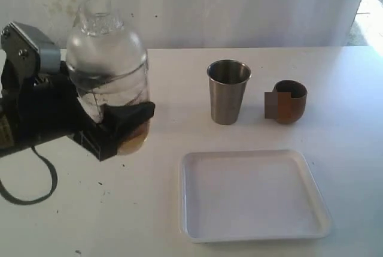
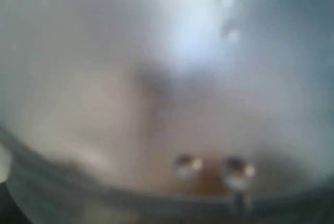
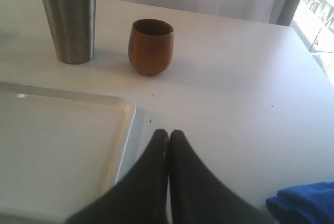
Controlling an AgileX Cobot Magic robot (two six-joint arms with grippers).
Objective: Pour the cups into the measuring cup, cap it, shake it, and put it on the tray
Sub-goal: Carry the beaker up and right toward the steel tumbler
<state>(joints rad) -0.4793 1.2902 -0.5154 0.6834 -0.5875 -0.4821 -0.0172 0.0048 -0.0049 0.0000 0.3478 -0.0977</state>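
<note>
Clear plastic measuring cup, lid on, held in the wide jaws of the left gripper; a loose lid may spill; right gripper, jaws pressed together

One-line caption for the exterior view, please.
Left gripper clasps the capped measuring cup left of the tray; steel tumbler and wooden cup stand beyond it.

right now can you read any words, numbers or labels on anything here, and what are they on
Nothing here can be read as text.
measuring cup: faint marks on its side, too blurred to read.
yellowish sticker on the left arm: too small to read.
steel cup, wooden cup, tray: no print shows.
</note>
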